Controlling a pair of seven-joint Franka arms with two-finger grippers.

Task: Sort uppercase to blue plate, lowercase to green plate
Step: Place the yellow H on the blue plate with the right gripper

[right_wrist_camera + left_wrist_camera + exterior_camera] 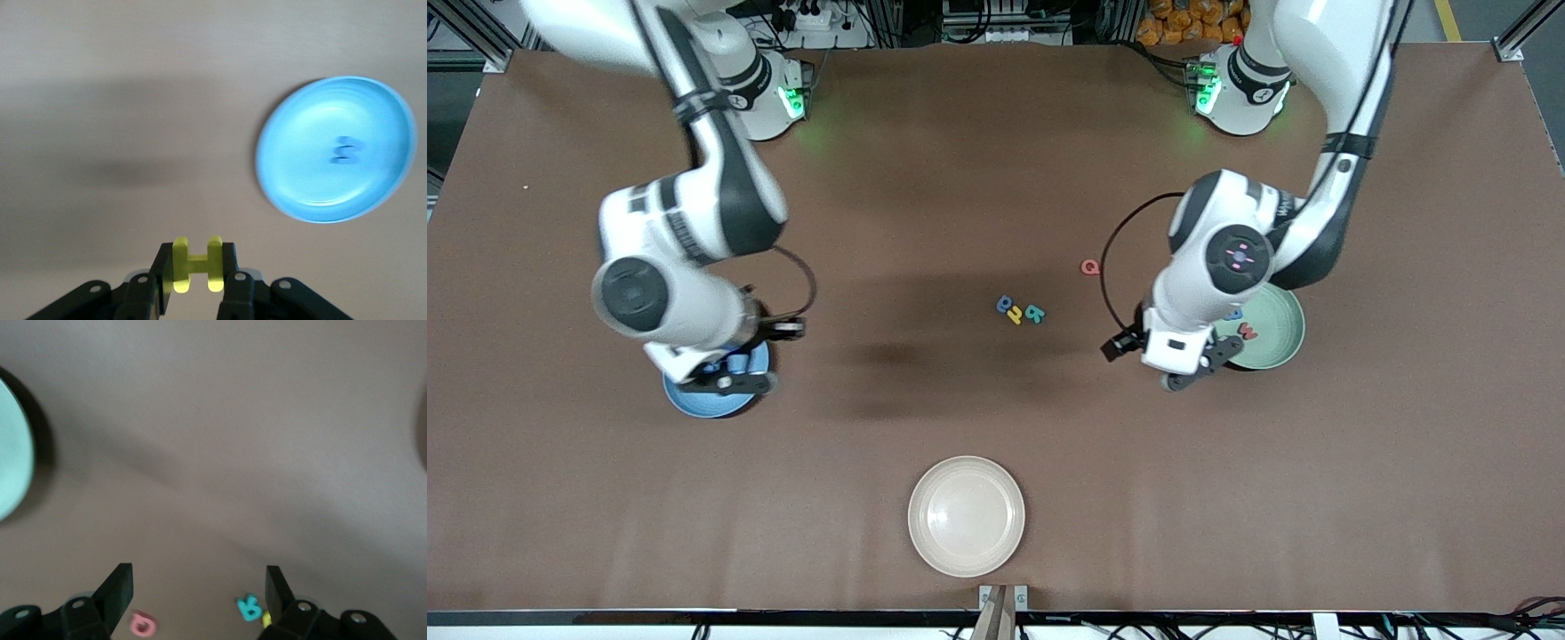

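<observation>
the right gripper (pixel 193 277) is clamped on the yellow h (pixel 195 264), pinching it across the crossbar so both uprights stick out past the fingers. that grip keeps the flat letter steady between the pads for a clean drop. in the front view the right gripper (pixel 734 369) hangs over the blue plate (pixel 694 402), toward the right arm's end of the table; in its wrist view the blue plate (pixel 337 148) sits off to one side with a blue letter (pixel 347 150) already lying in it, so the h looks not yet centred over the dish.

the left gripper (pixel 197 597) stands wide and holds nothing, over bare table just beside the green plate (pixel 1285 342), where a red w (pixel 1248 332) lies with another blue letter (pixel 1234 314) partly hidden by the arm. its open jaws probably suit a reach for the next piece.

still unsorted on the table: the red q (pixel 1090 267), near the left gripper, and a tight cluster at mid-table of a blue letter (pixel 1004 304), a yellow letter (pixel 1014 315) and a teal letter (pixel 1034 313). a cream plate (pixel 966 516) sits nearest the front camera.
</observation>
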